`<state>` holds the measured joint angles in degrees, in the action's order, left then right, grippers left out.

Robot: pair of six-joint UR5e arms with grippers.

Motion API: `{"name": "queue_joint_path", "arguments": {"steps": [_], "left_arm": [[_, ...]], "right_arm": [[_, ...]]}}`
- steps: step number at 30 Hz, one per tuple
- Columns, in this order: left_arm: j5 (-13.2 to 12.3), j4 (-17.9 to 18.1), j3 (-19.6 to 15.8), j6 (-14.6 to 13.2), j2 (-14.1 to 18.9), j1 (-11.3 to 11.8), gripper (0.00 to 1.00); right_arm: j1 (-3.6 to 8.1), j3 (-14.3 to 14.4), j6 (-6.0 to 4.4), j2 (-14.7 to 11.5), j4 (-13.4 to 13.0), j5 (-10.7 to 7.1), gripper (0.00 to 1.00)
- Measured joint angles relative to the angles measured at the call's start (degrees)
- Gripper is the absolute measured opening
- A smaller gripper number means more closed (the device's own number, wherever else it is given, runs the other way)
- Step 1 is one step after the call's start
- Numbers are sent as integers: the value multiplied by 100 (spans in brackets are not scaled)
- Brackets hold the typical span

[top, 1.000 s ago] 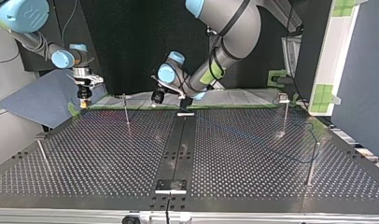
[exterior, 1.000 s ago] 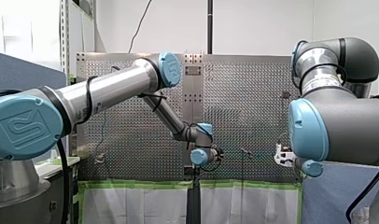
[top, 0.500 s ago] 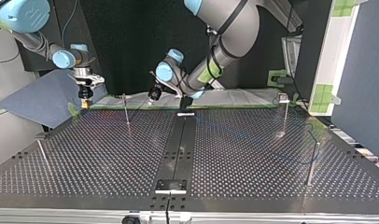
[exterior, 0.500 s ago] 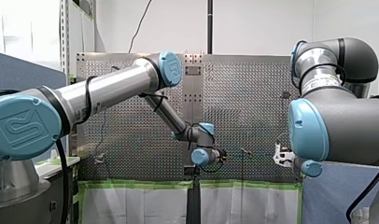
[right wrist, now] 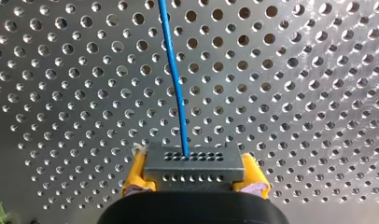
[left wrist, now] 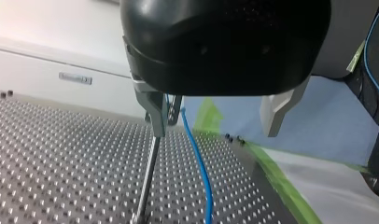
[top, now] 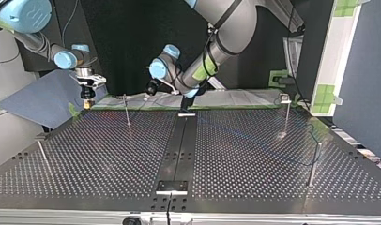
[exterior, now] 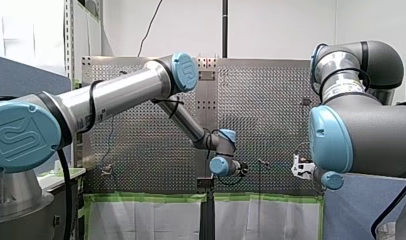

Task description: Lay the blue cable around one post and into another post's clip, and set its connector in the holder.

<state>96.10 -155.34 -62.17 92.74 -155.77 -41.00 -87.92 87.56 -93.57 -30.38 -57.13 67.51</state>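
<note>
In the right wrist view my right gripper is shut, its yellow pads clamping the grey connector. The blue cable leaves the connector and runs ahead over the perforated plate. In the left wrist view my left gripper is open. The blue cable hangs between its metal fingers, close to one of them. A thin post with a clip at its top stands right by that finger. In the top view my left gripper hovers beside the clip post, and my right gripper is further left.
More posts stand at the top view's right, near right and near left. A small bracket sits on the dark centre strip near the front edge, another at its far end. Green tape lines the table's far edge.
My left gripper has moved toward the top view's left and slightly up, nearer the clip post. My right arm has stayed almost still with the connector.
</note>
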Motion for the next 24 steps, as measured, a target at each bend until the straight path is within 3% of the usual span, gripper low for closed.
{"name": "queue_joint_path", "arguments": {"steps": [16,24], "left_arm": [[10,-152,198,17,67,-386,100],[69,-321,258,41,69,-526,100]], "right_arm": [[-12,-37,8,0,35,7,0],[-5,-148,17,0,220,112,0]]}}
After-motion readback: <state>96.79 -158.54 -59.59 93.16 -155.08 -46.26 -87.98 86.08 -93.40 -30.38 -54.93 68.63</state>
